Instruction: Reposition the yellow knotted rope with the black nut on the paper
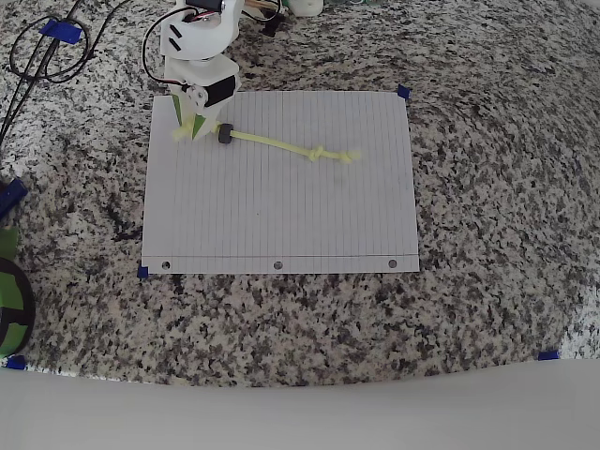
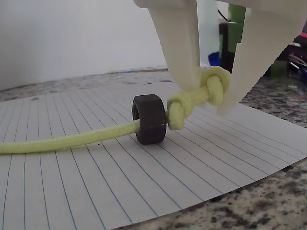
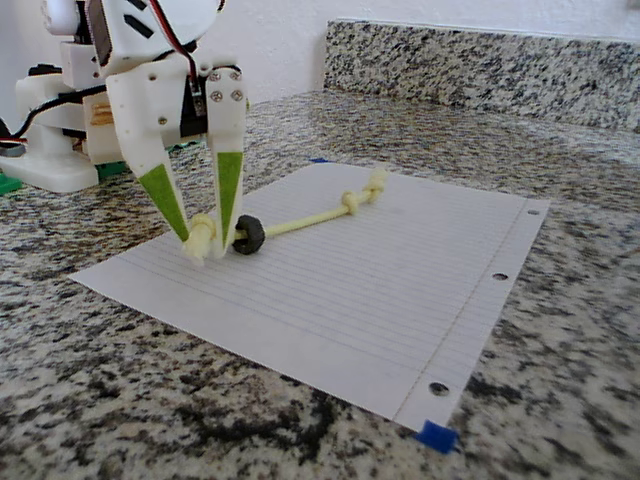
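The white lined paper (image 1: 281,216) (image 3: 380,290) lies flat on the granite counter. Across its upper part lies the yellow knotted rope (image 1: 281,145) (image 3: 300,220), running from the upper left corner toward the middle. The black nut (image 1: 225,134) (image 3: 248,236) sits threaded on the rope near its left end and rests on the sheet. My gripper (image 1: 192,129) (image 3: 207,245) stands over that end. In the wrist view my gripper (image 2: 211,96) has both fingers pressed against the end knot, which is held slightly off the paper (image 2: 144,191). The nut (image 2: 149,125) stands just beyond a second knot, and the rope (image 2: 72,139) trails left.
Black cables (image 1: 47,56) loop on the counter at the upper left beside blue tape (image 1: 61,30). A green and black object (image 1: 9,300) sits at the left edge. The arm's base (image 3: 50,150) stands behind the paper, and a granite backsplash (image 3: 480,60) rises at the back.
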Tool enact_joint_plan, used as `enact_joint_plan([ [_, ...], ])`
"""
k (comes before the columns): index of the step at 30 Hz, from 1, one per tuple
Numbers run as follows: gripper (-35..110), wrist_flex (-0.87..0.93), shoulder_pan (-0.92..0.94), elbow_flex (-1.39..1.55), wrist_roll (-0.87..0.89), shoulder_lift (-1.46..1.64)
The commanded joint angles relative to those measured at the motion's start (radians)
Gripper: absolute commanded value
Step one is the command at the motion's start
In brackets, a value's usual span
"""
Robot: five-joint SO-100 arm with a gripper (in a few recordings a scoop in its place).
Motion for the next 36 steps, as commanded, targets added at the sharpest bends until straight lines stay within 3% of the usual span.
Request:
enact_joint_plan([
  [1,0,-0.011,-0.006,-0.028,-0.035,0.035],
  [10,0,-0.083,0.017,-0.026,-0.236,0.275],
  [15,0,-0.086,0.034,-0.012,-0.249,0.400],
  [24,0,-0.149,0.066,-0.011,0.021,0.581],
  [36,0,-0.492,0.176,-0.006,0.517,0.551],
])
